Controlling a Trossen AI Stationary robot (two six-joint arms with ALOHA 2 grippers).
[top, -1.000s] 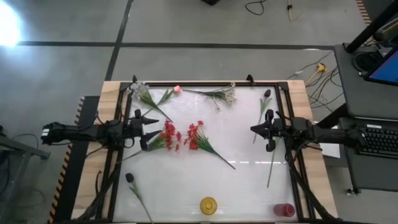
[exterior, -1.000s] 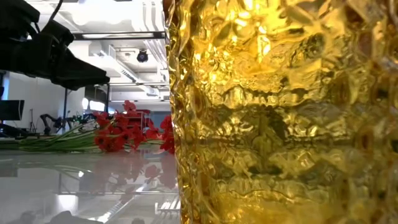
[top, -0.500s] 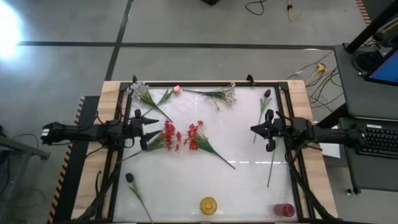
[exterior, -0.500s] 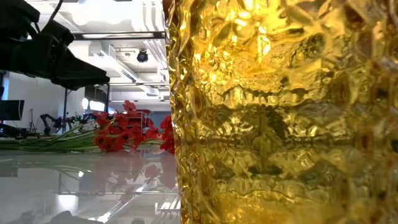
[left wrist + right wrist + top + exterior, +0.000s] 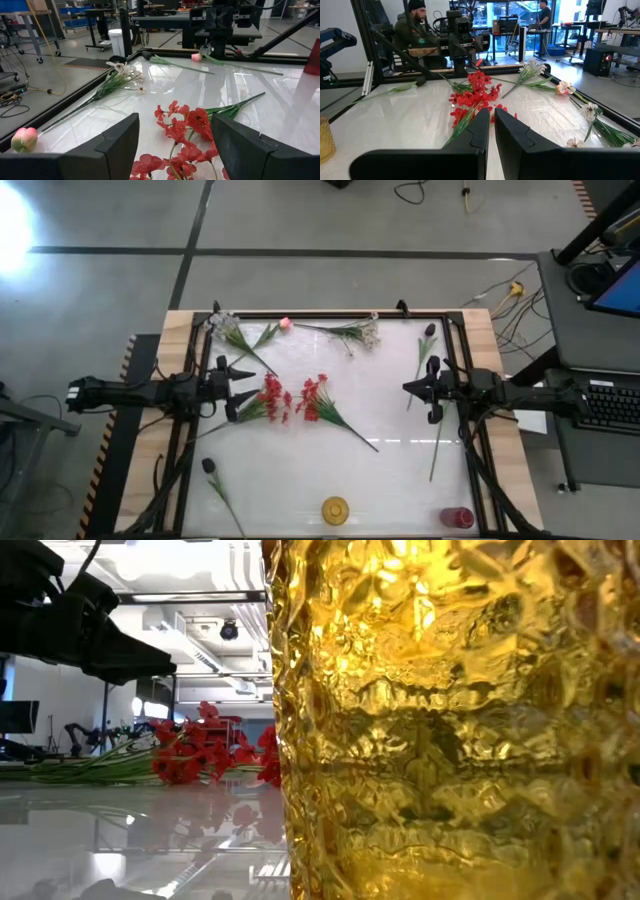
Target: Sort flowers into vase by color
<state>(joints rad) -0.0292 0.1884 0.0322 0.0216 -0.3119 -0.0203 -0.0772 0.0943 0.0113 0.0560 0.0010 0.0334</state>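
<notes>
Gold vase (image 5: pixel 334 509) holds no flowers (image 5: pixel 272 399) (left tool (image 5: pixel 247 391) wide, right tool (image 5: pixel 407 388) closed).

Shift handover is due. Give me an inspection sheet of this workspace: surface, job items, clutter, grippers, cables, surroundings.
Surface: glossy white table top in a dark frame.
Job items: two red flowers lie mid-table; white sprays and a pink bud at the far edge; dark buds lie left and right. Gold vase and red vase stand empty at the near edge.
Clutter: nothing seen.
Grippers: left gripper open beside the red flowers, holding nothing; right gripper shut, empty.
Cables: loose on the floor.
Surroundings: desk with keyboard; a seated person beyond the table.
</notes>
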